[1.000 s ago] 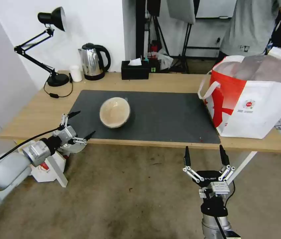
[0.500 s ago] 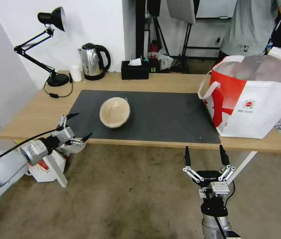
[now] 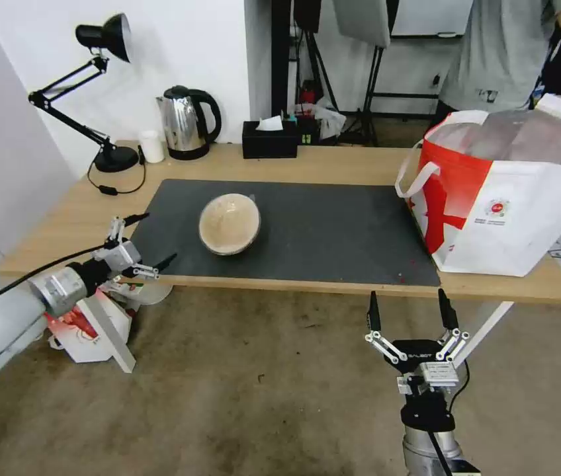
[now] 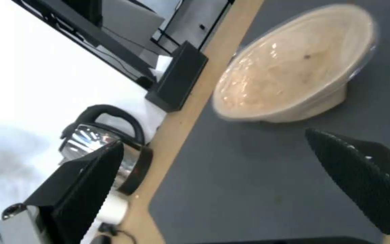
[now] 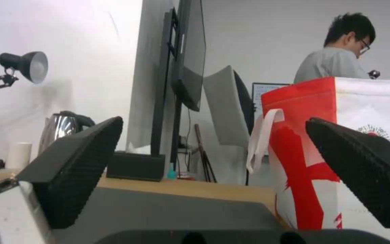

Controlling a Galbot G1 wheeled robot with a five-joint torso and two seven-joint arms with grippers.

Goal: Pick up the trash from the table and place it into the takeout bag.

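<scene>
Reaching toward the tan shallow disposable bowl [image 3: 229,223] on the dark grey mat of the light-wood counter [image 3: 333,162], the left end effector [image 3: 140,242] hovers spread and empty at the near edge, while the right end effector [image 3: 409,313] waits released below, with the large white-and-red takeout bag [image 3: 502,198] at the counter's right end. From the left wrist, the bowl [image 4: 294,64] lies ahead of the parted fingers [image 4: 82,183], so the approach step looks underway and next calls for closing on its rim. From the right wrist, the bag [image 5: 339,145] stands just ahead.
</scene>
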